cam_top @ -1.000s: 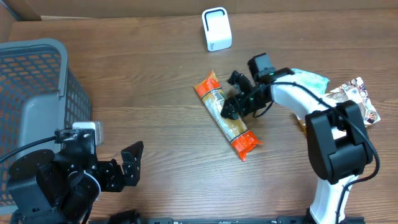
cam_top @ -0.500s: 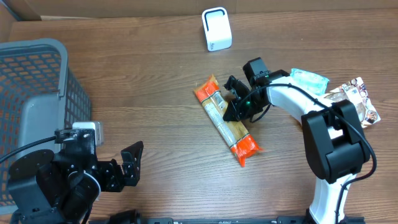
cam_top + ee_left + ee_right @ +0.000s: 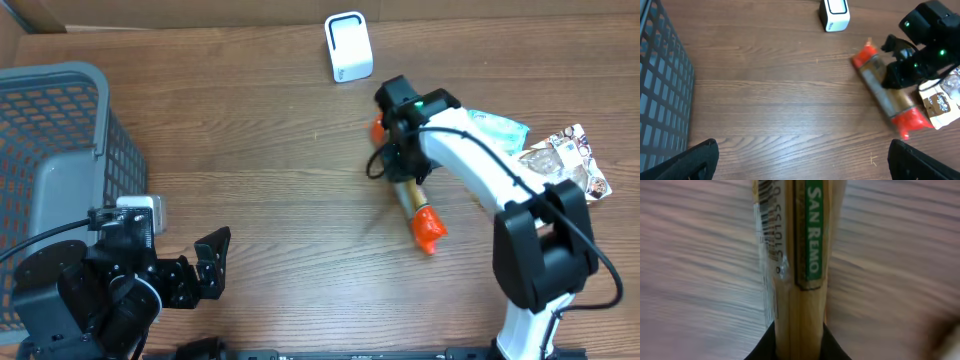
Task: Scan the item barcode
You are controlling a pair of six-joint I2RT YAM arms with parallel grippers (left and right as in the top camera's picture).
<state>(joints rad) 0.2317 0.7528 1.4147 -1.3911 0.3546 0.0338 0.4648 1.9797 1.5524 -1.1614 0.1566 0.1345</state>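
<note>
Pasta pack (image 3: 410,198) rightward, inside right hand (image 3: 397,158)

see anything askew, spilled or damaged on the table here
Nothing stands out. The San Remo spaghetti packet looks intact with nothing spilled, gripped by the right pincer with its barcode showing. The white scanner sits apart from it at the far side, and the grey basket is at the left.

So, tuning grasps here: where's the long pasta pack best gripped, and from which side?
Near mid-length, across its narrow width, from above, as the right hand does: the pasta pack is long and slim, so a central pinch should balance it.
</note>
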